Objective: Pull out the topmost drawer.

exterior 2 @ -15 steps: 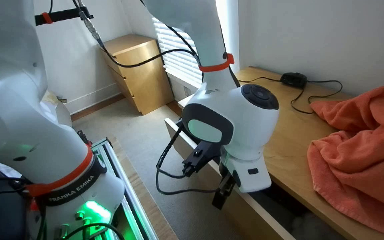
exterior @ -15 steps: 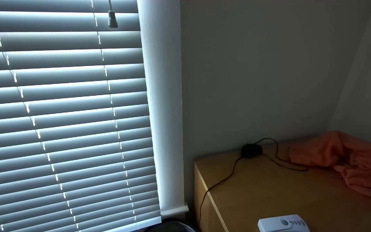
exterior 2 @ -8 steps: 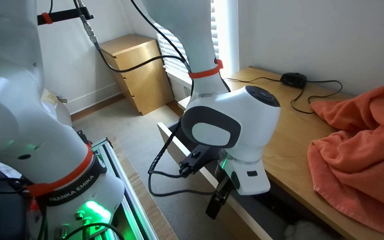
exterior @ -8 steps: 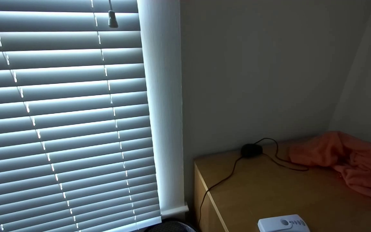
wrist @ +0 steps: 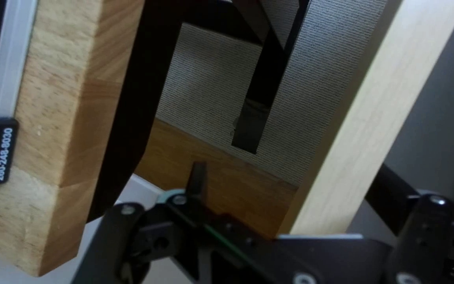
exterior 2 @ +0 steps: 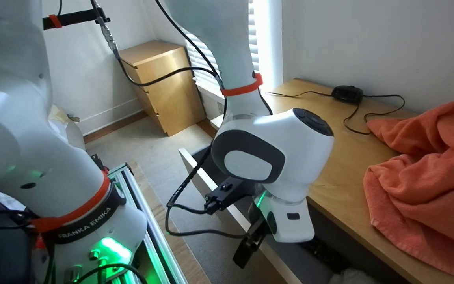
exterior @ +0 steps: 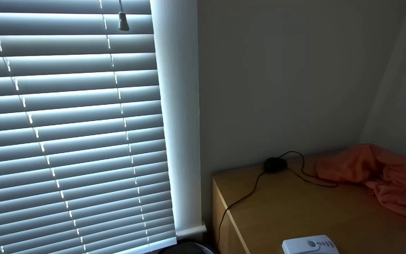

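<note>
The topmost drawer (exterior 2: 206, 179) of the wooden dresser (exterior 2: 341, 173) stands pulled out in an exterior view, with its dark interior showing. Its pale front panel (wrist: 376, 118) crosses the wrist view at a slant. My gripper (wrist: 292, 183) is open and straddles this panel: one finger is on the outer side, the other on the drawer's inner side. A gap shows between the outer finger and the panel. In an exterior view the gripper (exterior 2: 246, 246) hangs over the panel's top edge, and the inner finger is hidden by the wrist.
An orange cloth (exterior 2: 428, 169) and a black box with a cable (exterior 2: 347, 94) lie on the dresser top. A white remote (exterior: 310, 244) lies there too. The robot's wooden base (wrist: 65, 98) faces the drawer front. Another dresser (exterior 2: 172, 86) stands behind.
The drawer has slid further out toward the robot base, and the gripper has moved with it. More of the drawer's interior shows in an exterior view.
</note>
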